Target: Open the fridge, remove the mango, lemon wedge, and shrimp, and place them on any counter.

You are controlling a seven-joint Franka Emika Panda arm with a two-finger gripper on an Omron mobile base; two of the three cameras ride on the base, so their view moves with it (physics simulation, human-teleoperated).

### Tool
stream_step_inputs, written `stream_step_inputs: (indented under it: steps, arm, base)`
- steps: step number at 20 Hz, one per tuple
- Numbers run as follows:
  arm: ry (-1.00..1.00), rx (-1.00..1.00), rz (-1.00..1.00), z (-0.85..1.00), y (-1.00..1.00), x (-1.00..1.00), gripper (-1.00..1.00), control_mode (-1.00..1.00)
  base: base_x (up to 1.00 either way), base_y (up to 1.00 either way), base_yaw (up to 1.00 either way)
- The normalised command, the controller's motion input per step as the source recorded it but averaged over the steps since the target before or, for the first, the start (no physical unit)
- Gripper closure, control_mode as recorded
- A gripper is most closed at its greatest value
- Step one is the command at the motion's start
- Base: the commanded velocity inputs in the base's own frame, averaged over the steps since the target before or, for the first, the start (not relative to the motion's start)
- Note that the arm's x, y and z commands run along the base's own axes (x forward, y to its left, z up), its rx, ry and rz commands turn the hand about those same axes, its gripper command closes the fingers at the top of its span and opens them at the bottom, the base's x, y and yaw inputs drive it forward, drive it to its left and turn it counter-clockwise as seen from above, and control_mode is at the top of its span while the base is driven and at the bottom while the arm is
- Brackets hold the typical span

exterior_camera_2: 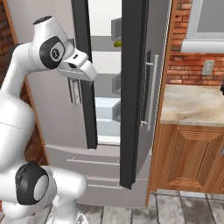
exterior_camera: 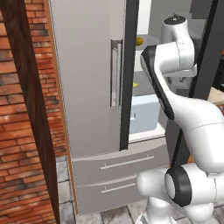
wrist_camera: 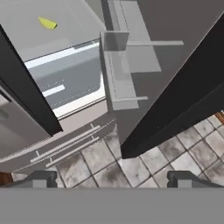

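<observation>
The gripper [wrist_camera: 111,177] hangs released and empty, its two dark tips well apart at the bottom of the hand view, above grey floor tiles [wrist_camera: 144,162] in front of the fridge [exterior_camera: 87,87]. In the right base view the hand [exterior_camera_2: 81,65] sits level with the gap between the two fridge doors, pointing downward.

The hand view looks down into the open compartment and shows the lemon wedge [wrist_camera: 47,22], a thin yellow sliver on a grey shelf, beside the door bins of the swung-out right door [wrist_camera: 175,78]. The left base view catches the mango [exterior_camera: 139,41] on an upper shelf, clear of the arm, and a yellow-green speck on a lower shelf. The right base view shows a small yellow-green bit high inside the fridge; which fruit it is cannot be told. That view also shows the beige surface [exterior_camera_2: 192,105] over wooden cabinets, right of the fridge.

The open right door stands between the compartment and the surface. The left door [exterior_camera: 83,78] is shut.
</observation>
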Motion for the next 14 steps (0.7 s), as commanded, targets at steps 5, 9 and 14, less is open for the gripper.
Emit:
stream_step_inputs:
  steps: [5, 9, 14]
  arm:
    - [-0.08, 0.0, 0.0, -0.57, 0.02, 0.62, -1.0, -1.0]
    - [-0.07, 0.0, 0.0, -0.12, 0.0, 0.55, -1.0, -1.0]
    - [-0.15, -0.04, 0.0, -0.09, 0.0, 0.33, -1.0, -1.0]
  base:
    - [0.0, 0.0, 0.0]
    - [0.0, 0.0, 0.0]
    - [0.0, 0.0, 0.0]
